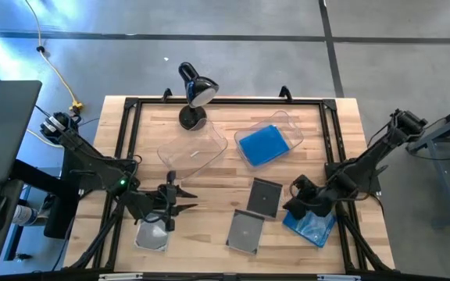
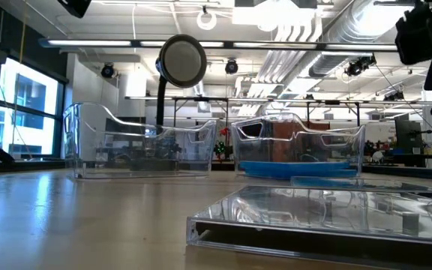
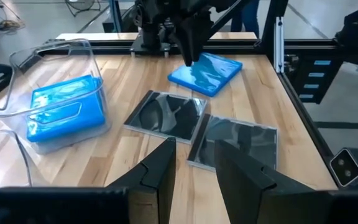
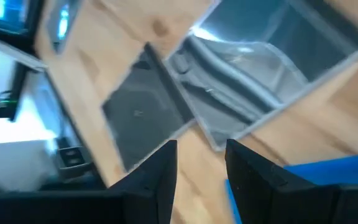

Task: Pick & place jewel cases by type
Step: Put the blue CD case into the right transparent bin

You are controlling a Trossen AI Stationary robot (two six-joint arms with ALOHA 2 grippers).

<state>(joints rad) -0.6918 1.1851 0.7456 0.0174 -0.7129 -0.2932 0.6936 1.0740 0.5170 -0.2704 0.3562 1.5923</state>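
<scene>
I have the left gripper [image 1: 169, 208] raised over the near left of the tabletop [image 1: 217, 160], its fingers [image 3: 160, 171] parted with nothing between them, well above a grey case [image 1: 152, 236] lying flat at the near left edge. The right gripper [image 1: 298, 204] sits at the near right, right over a blue case [image 1: 311, 226] that rests on the wood; its fingers [image 4: 160, 171] are also apart and I see nothing clamped in them, with the blue edge showing just under them.

Between the two arms lie two more grey cases side by side: one [image 1: 266, 197] nearer the middle, the other [image 1: 246, 232] closer to the near edge, their corners close or touching.

Farther back stand two clear bins. The right bin [image 1: 291, 125] holds blue cases [image 1: 262, 145]; I can't count the stack. The left bin [image 1: 194, 152] has nothing in it. A black desk lamp [image 1: 195, 94] stands at the far edge behind the left bin.
</scene>
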